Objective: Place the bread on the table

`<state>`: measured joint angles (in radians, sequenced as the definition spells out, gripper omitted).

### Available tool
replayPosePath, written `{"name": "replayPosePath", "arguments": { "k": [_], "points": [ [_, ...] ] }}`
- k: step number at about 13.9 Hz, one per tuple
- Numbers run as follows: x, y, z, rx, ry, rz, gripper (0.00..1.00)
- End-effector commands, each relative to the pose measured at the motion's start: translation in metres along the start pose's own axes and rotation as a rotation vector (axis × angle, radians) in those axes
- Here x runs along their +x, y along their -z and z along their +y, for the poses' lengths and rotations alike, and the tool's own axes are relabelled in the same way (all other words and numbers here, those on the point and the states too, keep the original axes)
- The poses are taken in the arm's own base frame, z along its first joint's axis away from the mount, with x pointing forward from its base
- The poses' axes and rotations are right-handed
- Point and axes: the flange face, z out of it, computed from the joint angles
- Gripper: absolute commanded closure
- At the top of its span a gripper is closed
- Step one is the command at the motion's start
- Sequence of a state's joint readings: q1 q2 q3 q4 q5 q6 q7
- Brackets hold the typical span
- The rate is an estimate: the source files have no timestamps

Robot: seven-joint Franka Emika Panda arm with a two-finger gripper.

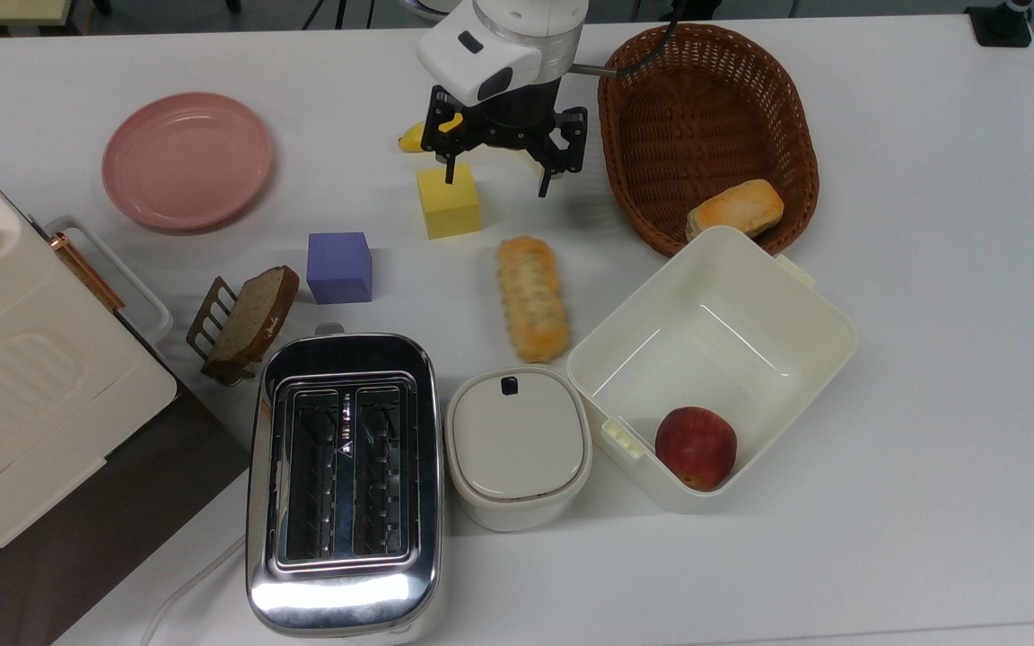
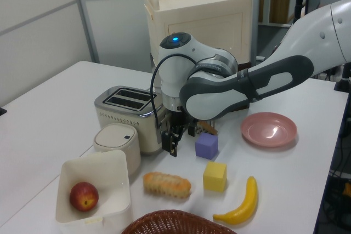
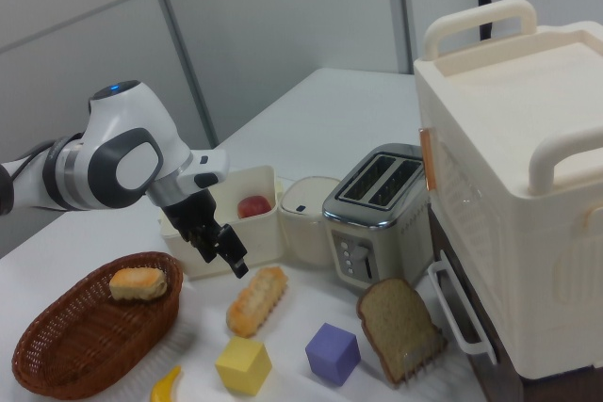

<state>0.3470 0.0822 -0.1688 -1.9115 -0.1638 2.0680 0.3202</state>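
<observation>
Bright, even overhead light falls on the white desk (image 1: 930,359). Shadows are soft and short. Glare streaks the chrome toaster (image 1: 344,484) at its near end. All three views are sharp.

From overhead we look straight down on the table (image 1: 930,359); our two side views face it low from opposite ends, sharing the toaster (image 2: 129,114) and bread (image 3: 256,299).

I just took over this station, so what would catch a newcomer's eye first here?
The bread lies flat on the white table, between the lidded pot and the yellow cube. The open gripper hangs above it, empty. A bun sits in the wicker basket at the top view's right.
</observation>
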Motion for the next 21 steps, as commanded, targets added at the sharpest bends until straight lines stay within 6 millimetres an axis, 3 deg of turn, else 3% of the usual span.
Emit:
{"name": "replayPosePath", "arguments": {
  "k": [1, 4, 5, 8, 11, 16, 21],
  "points": [
    [0.003, 0.039, 0.03, -0.041, 0.022, -0.122, 0.0],
    [0.006, 0.084, 0.085, -0.053, -0.037, -0.21, 0.0],
    [0.011, 0.104, 0.123, -0.037, -0.109, -0.178, 0.0],
    [0.01, 0.128, 0.157, 0.122, -0.205, -0.152, 0.0],
    [-0.004, 0.143, 0.17, 0.142, -0.222, -0.141, 0.0],
    [-0.005, 0.126, 0.174, 0.153, -0.163, -0.169, 0.0],
    [-0.005, 0.126, 0.177, 0.179, -0.166, -0.175, 0.0]
  ]
}}
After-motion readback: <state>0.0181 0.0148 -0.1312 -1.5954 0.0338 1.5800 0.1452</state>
